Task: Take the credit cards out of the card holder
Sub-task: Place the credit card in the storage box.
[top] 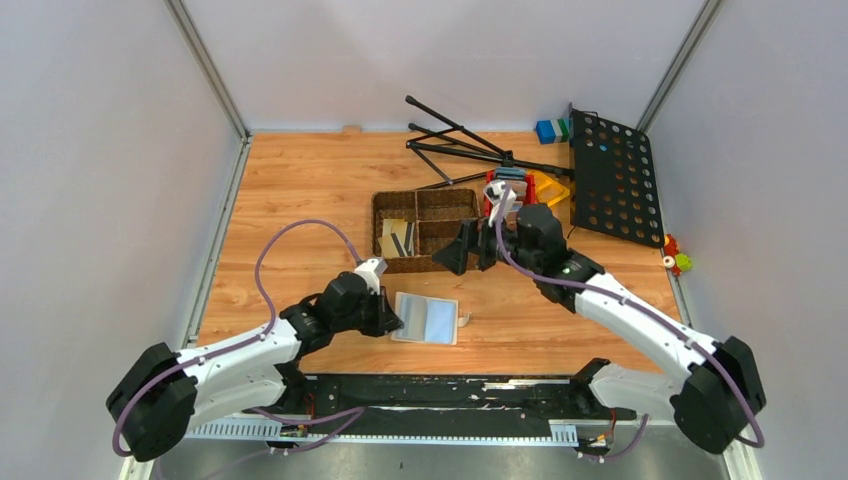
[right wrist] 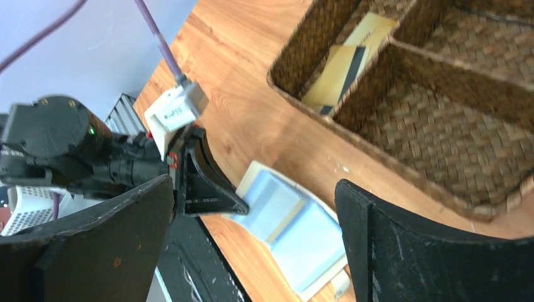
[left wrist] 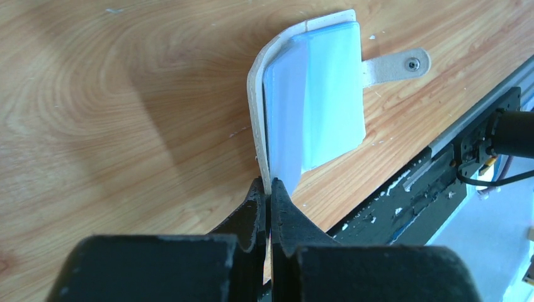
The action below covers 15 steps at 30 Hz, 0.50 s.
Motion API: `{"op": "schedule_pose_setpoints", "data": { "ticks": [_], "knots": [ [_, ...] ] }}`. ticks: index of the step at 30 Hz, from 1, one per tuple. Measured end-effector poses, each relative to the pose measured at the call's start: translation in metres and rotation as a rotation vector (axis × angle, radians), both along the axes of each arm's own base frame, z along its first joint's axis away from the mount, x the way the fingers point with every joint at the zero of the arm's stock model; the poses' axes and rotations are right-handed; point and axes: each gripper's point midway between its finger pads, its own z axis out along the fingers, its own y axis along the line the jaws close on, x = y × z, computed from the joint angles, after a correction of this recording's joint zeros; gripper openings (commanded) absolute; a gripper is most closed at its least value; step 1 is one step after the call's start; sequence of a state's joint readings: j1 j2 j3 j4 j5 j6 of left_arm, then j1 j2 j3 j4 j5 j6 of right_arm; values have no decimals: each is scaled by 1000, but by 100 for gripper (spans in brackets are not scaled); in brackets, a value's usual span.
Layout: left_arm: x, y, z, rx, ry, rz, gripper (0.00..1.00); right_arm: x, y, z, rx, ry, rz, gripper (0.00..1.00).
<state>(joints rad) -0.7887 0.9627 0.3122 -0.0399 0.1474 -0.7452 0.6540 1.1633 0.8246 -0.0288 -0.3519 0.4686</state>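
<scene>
Card holder: open on worktop, left end effector clamped on its edge, likely steadying it. Credit cards: in basket, left compartment. Right end effector: fingers apart, empty, near the basket.

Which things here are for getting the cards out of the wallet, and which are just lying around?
For the job: open beige folding card holder, pinched by the left gripper; thin tan and dark credit cards, in the brown woven basket.
Just lying about: black perforated folding stand; blue and green blocks.
</scene>
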Motion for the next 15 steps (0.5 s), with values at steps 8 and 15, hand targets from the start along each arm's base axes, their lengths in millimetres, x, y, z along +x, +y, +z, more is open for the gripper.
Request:
{"op": "schedule_pose_setpoints", "data": {
  "ticks": [8,15],
  "knots": [
    [-4,-13,4,11,-16,-31,0,-38,-32,-24,-28,10,-5,97],
    [-6,-24,6,21,-12,-52,0,-58,-53,-49,-45,26,-34,98]
  ]
}}
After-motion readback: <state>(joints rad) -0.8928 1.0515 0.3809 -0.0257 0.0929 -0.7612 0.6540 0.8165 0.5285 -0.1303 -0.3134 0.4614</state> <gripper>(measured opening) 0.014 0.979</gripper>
